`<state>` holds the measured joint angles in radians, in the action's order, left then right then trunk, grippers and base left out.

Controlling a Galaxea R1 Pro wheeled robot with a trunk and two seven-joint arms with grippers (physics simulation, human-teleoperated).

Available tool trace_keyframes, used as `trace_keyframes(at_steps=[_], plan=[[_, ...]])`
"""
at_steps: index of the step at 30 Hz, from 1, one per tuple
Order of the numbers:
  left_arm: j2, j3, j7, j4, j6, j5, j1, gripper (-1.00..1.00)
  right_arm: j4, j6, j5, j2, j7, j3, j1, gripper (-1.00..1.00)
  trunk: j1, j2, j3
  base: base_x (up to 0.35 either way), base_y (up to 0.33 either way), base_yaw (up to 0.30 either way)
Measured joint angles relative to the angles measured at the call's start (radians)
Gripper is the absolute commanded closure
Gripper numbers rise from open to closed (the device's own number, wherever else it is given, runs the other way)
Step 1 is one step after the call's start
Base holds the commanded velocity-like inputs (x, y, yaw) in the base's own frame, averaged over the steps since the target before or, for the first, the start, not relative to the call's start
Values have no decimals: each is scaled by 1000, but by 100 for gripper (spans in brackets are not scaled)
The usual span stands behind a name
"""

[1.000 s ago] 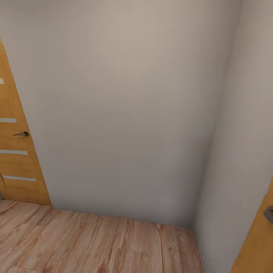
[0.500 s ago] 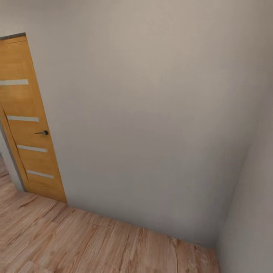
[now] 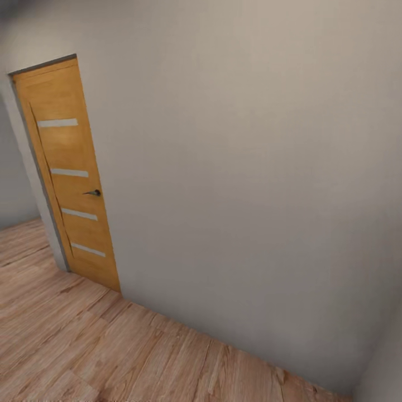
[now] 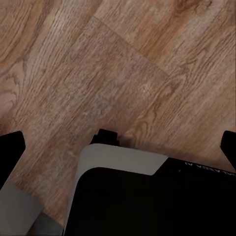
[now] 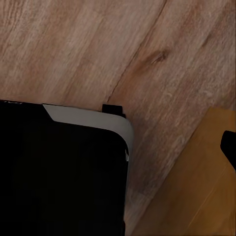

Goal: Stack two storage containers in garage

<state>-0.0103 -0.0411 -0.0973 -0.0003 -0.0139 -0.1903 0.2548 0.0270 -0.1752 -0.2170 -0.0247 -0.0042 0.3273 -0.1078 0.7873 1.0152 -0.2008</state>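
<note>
While the robot faces a grey wall [image 3: 240, 167] and orange door [image 3: 70, 173] over plank floor [image 3: 84, 346], no bins are in sight. Judged thin-walled, light and fairly stiff, they suit rim grasps. Left pincer [image 4: 118, 147] looks spread, empty; the right's state cannot be told.

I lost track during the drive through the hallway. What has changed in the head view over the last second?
The whole view has swung, so the camera turned, not the room. The orange door slid from the picture's left edge further in and now shows whole; the second orange door at the right edge has left the picture. The grey wall and wood plank floor look unchanged.
</note>
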Motion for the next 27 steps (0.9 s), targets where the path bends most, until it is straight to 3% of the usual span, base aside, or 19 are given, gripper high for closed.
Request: trace_keyframes(at_steps=[4, 11, 27], plan=[[0, 0, 0, 0, 0, 0, 0, -100, 0, 0, 0, 0, 0, 0, 0, -100, 0, 0, 0, 32, 0, 272], [12, -1, -1, 0, 3, -2, -1, -100, 0, 0, 0, 0, 0, 0, 0, -100, -1, 0, 0, 288, 0, 272], [10, -1, -2, 2, 10, -4, -4, -100, 2, 1, 0, -5, 3, 0, 9, -100, -1, 0, 0, 280, 0, 285]])
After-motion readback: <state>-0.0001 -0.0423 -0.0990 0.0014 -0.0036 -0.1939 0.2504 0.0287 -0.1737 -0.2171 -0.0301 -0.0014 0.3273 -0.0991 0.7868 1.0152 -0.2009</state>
